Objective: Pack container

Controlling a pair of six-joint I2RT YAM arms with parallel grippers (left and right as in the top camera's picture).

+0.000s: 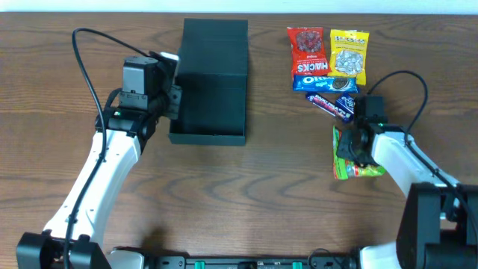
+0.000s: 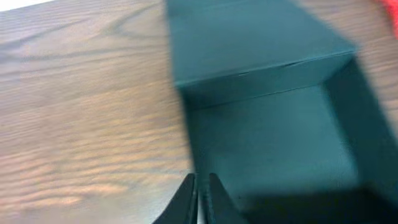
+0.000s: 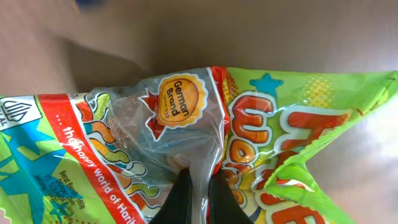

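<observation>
The container point(image 1: 213, 82) is a dark teal box lying open at the table's upper middle, its flap lid folded back toward the far side. In the left wrist view its left wall runs between the fingers, and its inside point(image 2: 273, 137) holds nothing. My left gripper point(image 1: 173, 96) point(image 2: 200, 186) is shut on that left wall. My right gripper point(image 1: 349, 146) point(image 3: 200, 186) is shut on a green gummy-worm bag point(image 1: 357, 166) point(image 3: 124, 137), pinching a fold of its clear film, at the table's right.
Near the back right lie a red Hacks bag point(image 1: 306, 51), a yellow snack bag point(image 1: 349, 54), a blue Oreo pack point(image 1: 325, 81) and a dark bar wrapper point(image 1: 332, 104). Cables loop over both arms.
</observation>
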